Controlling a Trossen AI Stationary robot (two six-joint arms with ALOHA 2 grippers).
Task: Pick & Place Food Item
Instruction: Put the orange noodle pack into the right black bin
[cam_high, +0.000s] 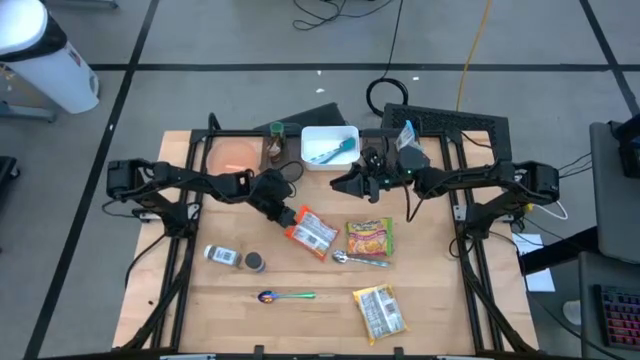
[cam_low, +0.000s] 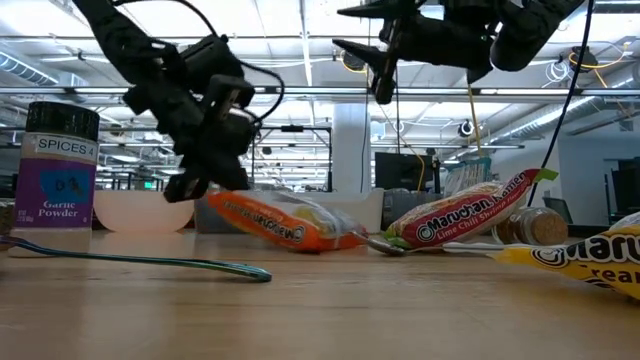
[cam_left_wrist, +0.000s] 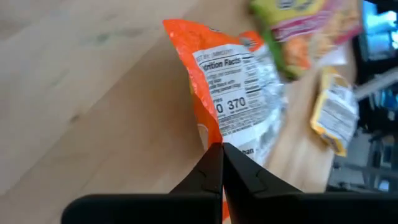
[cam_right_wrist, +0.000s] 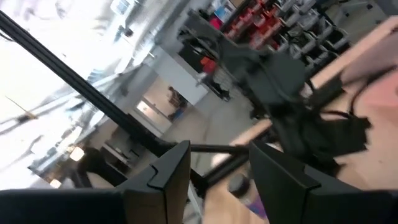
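1. The wooden table (cam_high: 250, 320) is carrying everything; both dark arms are reaching in over it from either side.
2. The white bin (cam_high: 330, 146) is sitting at the table's far edge, beside the pink plate (cam_high: 233, 154).
3. The orange ramen packet (cam_high: 309, 231) is lying near the table's middle; one end is being lifted slightly off the wood in the low view; the left gripper (cam_high: 283, 216) is pinching its edge, fingers (cam_left_wrist: 211, 171) pressed closed on the wrapper.
4. The green-and-pink noodle packet (cam_high: 369, 240) is resting just beside it, with the yellow packet (cam_high: 380, 311) nearer the front edge.
5. The right gripper (cam_high: 345, 183) is hanging in the air in front of the white bin, its fingers (cam_right_wrist: 165, 177) standing apart, gripping nothing.
6. The garlic powder jar (cam_high: 222, 256) is standing upright at the left; the colourful spoon (cam_high: 286, 296) is lying in front of it.
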